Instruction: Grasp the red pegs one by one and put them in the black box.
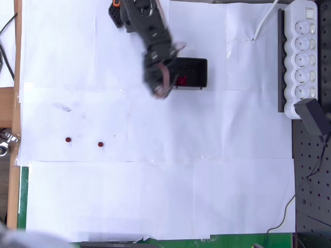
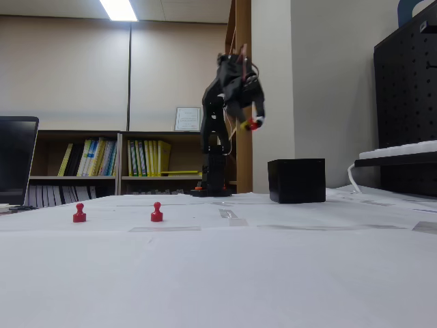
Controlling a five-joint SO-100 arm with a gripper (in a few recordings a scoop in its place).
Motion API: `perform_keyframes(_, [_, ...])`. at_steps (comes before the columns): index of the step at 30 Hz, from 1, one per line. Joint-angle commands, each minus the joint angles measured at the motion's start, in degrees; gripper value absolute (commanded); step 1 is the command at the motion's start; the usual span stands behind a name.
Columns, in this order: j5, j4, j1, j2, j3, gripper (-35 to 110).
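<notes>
Overhead view: red is seen inside the black box (image 1: pixel 192 72), so some pegs are judged already delivered, while two red pegs (image 1: pixel 68 139) remain on the paper-covered table (image 1: pixel 155 196), well apart from the box. From the fixed view, the gripper (image 2: pixel 251 125) is raised above the table just beside the box (image 2: pixel 296 180), clenched on one red peg (image 2: pixel 253 125).

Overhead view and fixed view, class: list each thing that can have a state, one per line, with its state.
tool: raised above the table, shut on a red peg.
red peg in the tool: held in the air, not yet in the box.
two red pegs on the table: standing upright, apart.
black box: open-topped, red showing inside.
</notes>
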Motion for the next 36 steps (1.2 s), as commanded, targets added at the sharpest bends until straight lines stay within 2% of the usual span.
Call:
perform_keyframes(1, [-6.2, 1.5, -7.3, -3.2, 0.7, 0])
perform_keyframes(7, [-9.4, -8.1, -12.3, -0.2, -11.6, 0])
perform_keyframes(15, [-9.2, -18.9, -13.3, 5.0, -22.3, 0])
perform_keyframes(18, [-8.3, -19.8, -13.0, 5.4, -22.4, 3])
perform_keyframes(22, [-8.4, -19.2, -12.7, 5.2, -21.1, 14])
perform_keyframes(25, [-8.6, -19.2, -11.9, -0.3, -20.8, 19])
perform_keyframes(32, [-5.2, -16.7, -5.3, -13.1, -16.0, 23])
perform_keyframes(36, [5.2, -17.5, 5.6, -18.7, -20.7, 22])
